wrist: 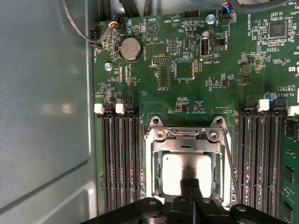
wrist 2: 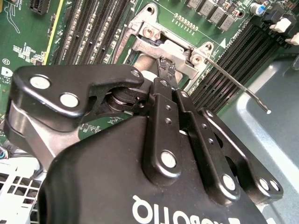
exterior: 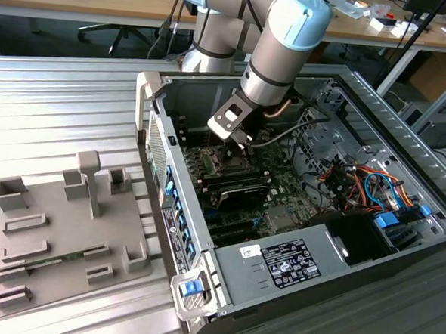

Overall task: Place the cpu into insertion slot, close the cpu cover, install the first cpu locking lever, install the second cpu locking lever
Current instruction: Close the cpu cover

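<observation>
The cpu [wrist: 184, 169] lies flat in the insertion slot [wrist: 151, 177], near eleven o'clock in the open case [exterior: 189, 97] in the exterior view, the cpu cover [wrist: 187, 145] down around it, apparently to hold it seated, while the arm [exterior: 287, 42] slants down from twelve o'clock, its gripper [wrist: 189, 184] pressed together over the cpu's edge.

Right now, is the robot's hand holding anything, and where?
Nothing, it seems: the hand is shut, with its tips together just over the cpu.
</observation>
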Robot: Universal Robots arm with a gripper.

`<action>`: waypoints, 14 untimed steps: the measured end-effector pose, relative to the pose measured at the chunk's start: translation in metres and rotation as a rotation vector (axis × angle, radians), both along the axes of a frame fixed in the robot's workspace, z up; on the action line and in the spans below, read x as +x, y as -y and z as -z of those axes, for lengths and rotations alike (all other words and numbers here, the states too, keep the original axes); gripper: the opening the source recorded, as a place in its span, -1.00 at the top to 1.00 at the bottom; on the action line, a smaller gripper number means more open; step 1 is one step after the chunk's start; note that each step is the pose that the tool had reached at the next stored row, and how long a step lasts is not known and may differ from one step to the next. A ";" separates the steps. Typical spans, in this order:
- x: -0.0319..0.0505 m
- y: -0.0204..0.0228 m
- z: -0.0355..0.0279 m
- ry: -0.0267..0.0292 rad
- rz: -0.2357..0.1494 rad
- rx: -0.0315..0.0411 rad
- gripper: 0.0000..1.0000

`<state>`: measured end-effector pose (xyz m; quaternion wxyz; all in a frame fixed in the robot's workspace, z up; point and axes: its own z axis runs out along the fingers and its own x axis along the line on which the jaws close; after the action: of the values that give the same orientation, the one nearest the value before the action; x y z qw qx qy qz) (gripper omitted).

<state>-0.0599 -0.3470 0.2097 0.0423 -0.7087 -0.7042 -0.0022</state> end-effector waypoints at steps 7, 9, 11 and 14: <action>0.0000 0.0000 0.0028 0.0001 0.000 0.0000 0.79; -0.0005 0.0000 0.0038 -0.0001 0.000 -0.0003 0.79; -0.0010 0.0001 0.0044 -0.0002 0.000 -0.0006 0.79; -0.0015 0.0000 0.0061 -0.0001 0.000 -0.0011 0.79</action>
<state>-0.0614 -0.3470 0.2037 0.0419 -0.7087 -0.7042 -0.0018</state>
